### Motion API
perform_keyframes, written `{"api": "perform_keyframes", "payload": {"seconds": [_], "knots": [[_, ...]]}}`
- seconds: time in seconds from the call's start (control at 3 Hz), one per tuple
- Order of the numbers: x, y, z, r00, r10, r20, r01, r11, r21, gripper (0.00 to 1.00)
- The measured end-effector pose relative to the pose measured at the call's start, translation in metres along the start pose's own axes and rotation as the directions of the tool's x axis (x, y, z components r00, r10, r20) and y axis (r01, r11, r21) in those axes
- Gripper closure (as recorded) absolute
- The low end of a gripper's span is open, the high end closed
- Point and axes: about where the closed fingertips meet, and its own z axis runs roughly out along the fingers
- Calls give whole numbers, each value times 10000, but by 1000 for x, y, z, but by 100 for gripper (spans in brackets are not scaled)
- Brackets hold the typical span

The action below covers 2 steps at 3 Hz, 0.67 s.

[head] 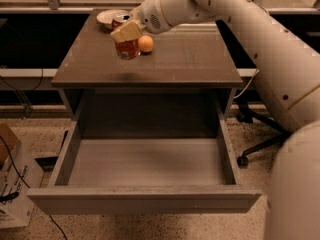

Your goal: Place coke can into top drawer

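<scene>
The coke can (126, 48) is red with a silver top. It hangs in my gripper (126, 31) a little above the brown cabinet top (165, 66), near its back left. The cream fingers (128, 30) are shut around the can's upper part. A shadow of the can lies on the cabinet top below it. The top drawer (145, 164) is pulled fully out below the front edge, and its pale grey floor is bare. My white arm reaches in from the upper right.
A round orange fruit (145, 44) sits just right of the can. A shallow pale bowl (109, 18) stands behind it at the back left. A cardboard box (12, 184) is on the floor at left, an office chair base (260, 144) at right.
</scene>
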Motion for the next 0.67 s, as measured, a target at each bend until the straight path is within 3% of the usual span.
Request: {"api": "perform_keyframes", "payload": {"seconds": [0.33,0.67], "knots": [[10,42,-40,9959,730,-535,-718,9971,244,100],[49,95,-55,9706,1755,-1646,-1776,9841,20,100]]}}
